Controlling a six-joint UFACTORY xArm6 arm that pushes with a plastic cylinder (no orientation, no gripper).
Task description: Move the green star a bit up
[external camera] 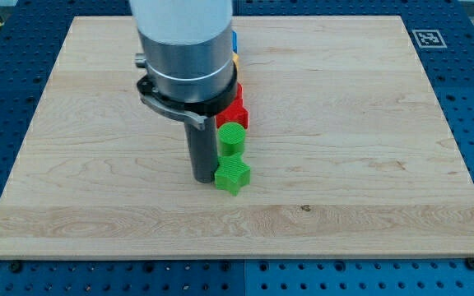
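Observation:
The green star (232, 176) lies on the wooden board (344, 148) a little left of the middle. My tip (202, 178) stands on the board right beside the star's left side, touching or nearly touching it. A green round block (231, 138) sits just above the star. A red block (235, 111) sits above that, partly hidden by the arm.
The arm's grey body (186, 49) covers the top middle of the board. Slivers of a blue block (235, 39) and a yellow block (236, 60) show at its right edge. A black and white marker (427, 37) is at the board's top right corner.

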